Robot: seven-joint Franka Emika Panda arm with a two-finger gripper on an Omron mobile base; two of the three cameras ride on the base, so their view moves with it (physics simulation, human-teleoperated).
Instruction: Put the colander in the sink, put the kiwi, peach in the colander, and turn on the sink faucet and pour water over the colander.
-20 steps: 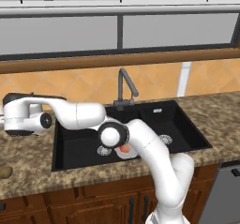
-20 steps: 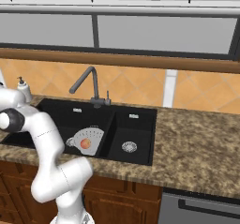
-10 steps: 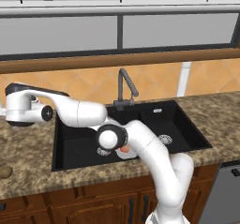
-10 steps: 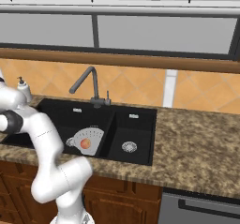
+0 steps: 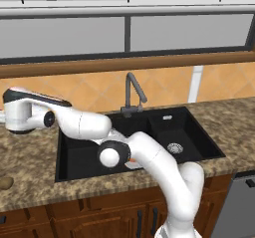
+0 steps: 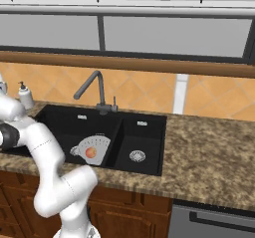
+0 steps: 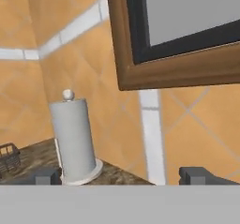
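The colander (image 6: 92, 150) sits in the sink (image 6: 144, 132) with the peach (image 6: 90, 153) inside. The kiwi (image 5: 5, 183) lies on the tabletop (image 5: 30, 182), far left. It looks small, light and soft, so pinch its middle gently. The claw (image 7: 122, 175) is wide apart, holding nothing.

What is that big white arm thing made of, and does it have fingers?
The arm is a chain of smooth, glossy white rounded tubes with dark grey rings and round caps at its joints. No cables or markings show. The gripper ends in two small, blocky dark grey fingertips, seen in the hand view.
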